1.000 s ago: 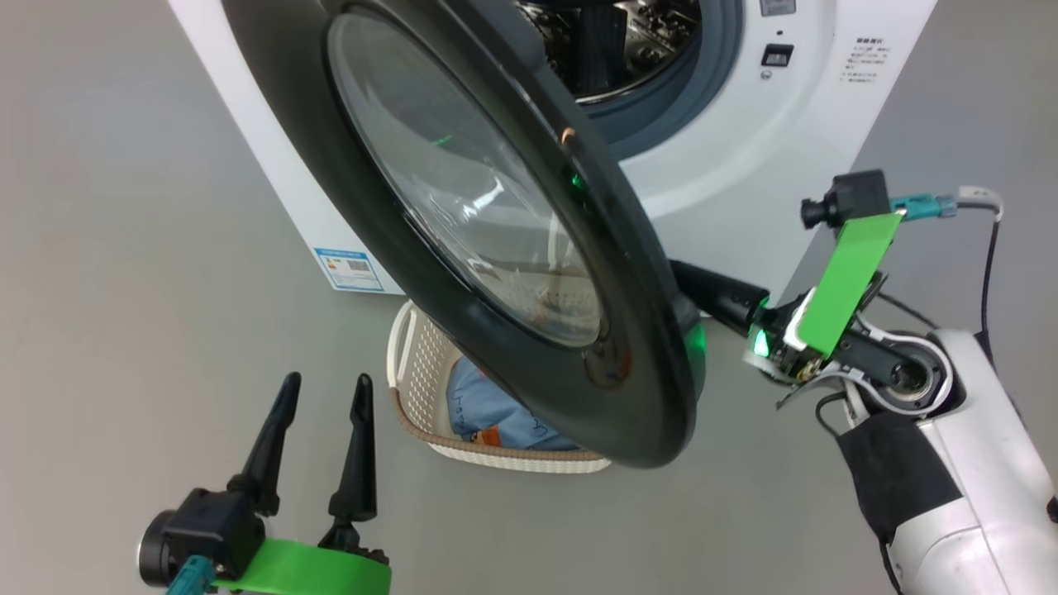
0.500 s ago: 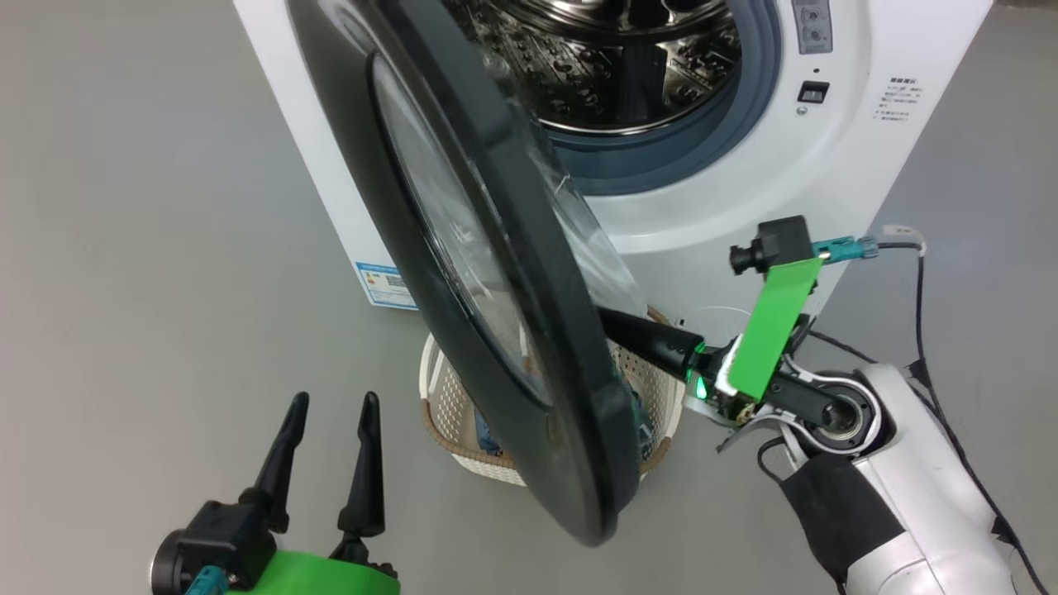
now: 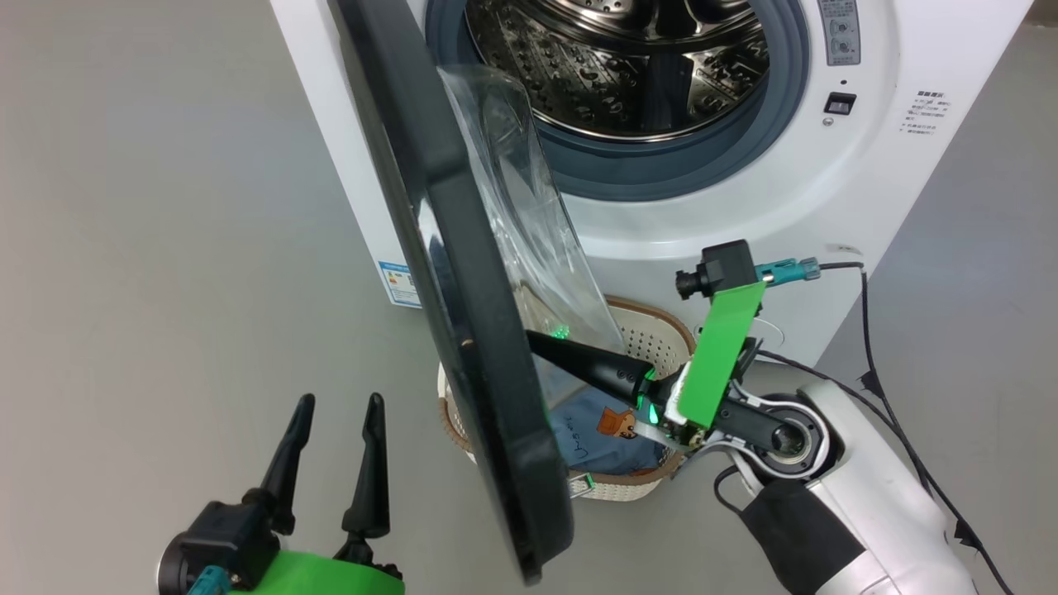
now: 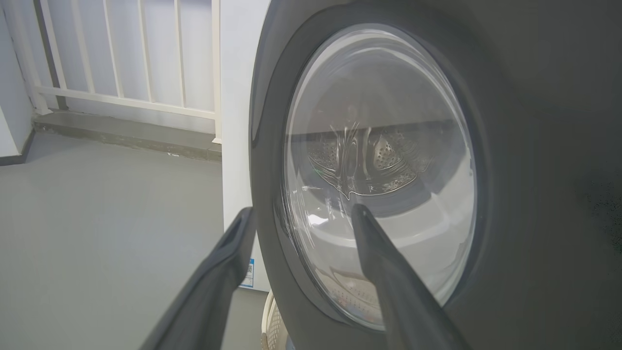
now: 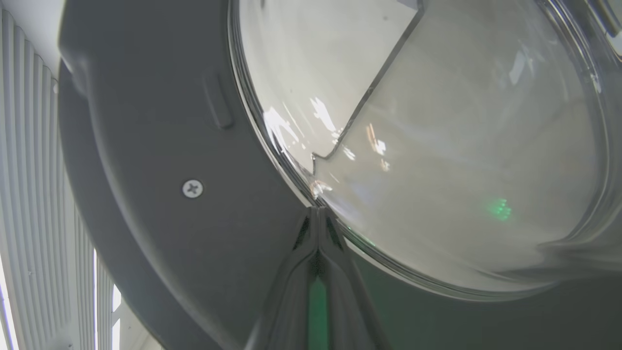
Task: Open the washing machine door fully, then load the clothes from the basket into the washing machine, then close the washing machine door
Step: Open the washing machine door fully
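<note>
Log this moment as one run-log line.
washing machine door: partly open | right end effector: shut, tips at door's inner side | left end effector: open, empty | clothes: in basket

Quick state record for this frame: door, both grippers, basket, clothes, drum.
door: washing machine door partly open, edge-on in head view
right gripper: shut, tips against door's inner side where rim meets glass
left gripper: open, empty, facing door's outer side
basket: on floor below the door, in front of the washing machine
clothes: in basket
drum: no clothes seen in visible part
</note>
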{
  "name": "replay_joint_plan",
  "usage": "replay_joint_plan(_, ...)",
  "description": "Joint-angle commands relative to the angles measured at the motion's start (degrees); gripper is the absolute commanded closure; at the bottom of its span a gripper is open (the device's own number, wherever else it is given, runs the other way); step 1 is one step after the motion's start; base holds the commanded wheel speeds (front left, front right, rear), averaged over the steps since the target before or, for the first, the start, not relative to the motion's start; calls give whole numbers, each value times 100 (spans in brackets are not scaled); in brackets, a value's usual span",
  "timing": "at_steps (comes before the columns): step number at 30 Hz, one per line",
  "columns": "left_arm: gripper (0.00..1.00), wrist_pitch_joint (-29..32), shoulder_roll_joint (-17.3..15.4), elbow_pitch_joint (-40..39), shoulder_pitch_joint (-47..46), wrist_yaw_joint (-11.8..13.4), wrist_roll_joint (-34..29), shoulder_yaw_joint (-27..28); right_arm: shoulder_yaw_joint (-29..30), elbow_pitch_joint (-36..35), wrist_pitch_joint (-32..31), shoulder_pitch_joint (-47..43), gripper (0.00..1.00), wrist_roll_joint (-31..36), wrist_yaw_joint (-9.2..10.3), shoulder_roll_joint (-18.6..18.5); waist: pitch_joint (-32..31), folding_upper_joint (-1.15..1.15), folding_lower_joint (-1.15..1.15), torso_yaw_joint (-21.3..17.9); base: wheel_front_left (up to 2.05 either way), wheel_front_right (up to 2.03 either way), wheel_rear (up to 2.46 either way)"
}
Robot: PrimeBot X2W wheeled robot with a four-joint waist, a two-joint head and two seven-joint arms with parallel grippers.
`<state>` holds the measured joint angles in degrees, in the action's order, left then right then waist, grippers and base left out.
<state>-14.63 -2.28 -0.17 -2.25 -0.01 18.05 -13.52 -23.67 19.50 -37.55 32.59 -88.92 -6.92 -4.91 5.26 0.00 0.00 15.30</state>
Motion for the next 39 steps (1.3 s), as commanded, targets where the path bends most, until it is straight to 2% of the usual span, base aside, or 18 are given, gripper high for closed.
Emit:
replay_joint_plan(1,0,-37,-60,-106,-107,4,11,163,-178,-115,38,13,100,-26,-57,199,-12,0,0,14,0,0,0)
replay_joint_plan(9,0,-37,-60,-68,-88,-3,-106,130,-477,-89,270,-12,100,-230,-57,202,-109,0,0,31,0,0,0)
replay_joint_plan(17,0,-37,-60,-26,-59,-32,-299,265,-465,-230,406,-69,100,-134,-57,137,-266,0,0,-158,0,0,0)
replay_joint_plan(18,0,-37,-60,-26,-55,-32,-331,280,-454,-280,436,-87,95,-93,-57,95,-285,0,0,-179,0,0,0)
replay_joint_plan(21,0,-37,-60,-33,-41,-12,-358,361,-433,-489,559,-154,22,55,-57,-73,-328,0,0,-252,0,0,0)
replay_joint_plan(23,0,-37,-60,-32,-29,-13,-374,419,-413,-673,671,-205,0,156,-57,-214,-346,0,0,-298,0,0,0)
replay_joint_plan(29,0,-37,-60,-65,11,-45,-545,597,-266,-1525,1318,-437,0,478,-57,-687,-346,0,0,-487,0,0,0)
replay_joint_plan(33,0,-37,-60,-89,61,-66,-644,777,-308,-1918,2353,-588,0,1186,-57,-1159,-340,0,0,-673,0,0,0)
replay_joint_plan(38,0,-37,-60,-99,151,-119,-760,974,-608,-1837,3917,-843,0,2102,-57,-1826,-367,0,0,-903,0,0,0)
replay_joint_plan(39,0,-37,-60,-99,151,-119,-760,974,-608,-1837,3917,-843,0,2102,-57,-1826,-367,0,0,-903,0,0,0)
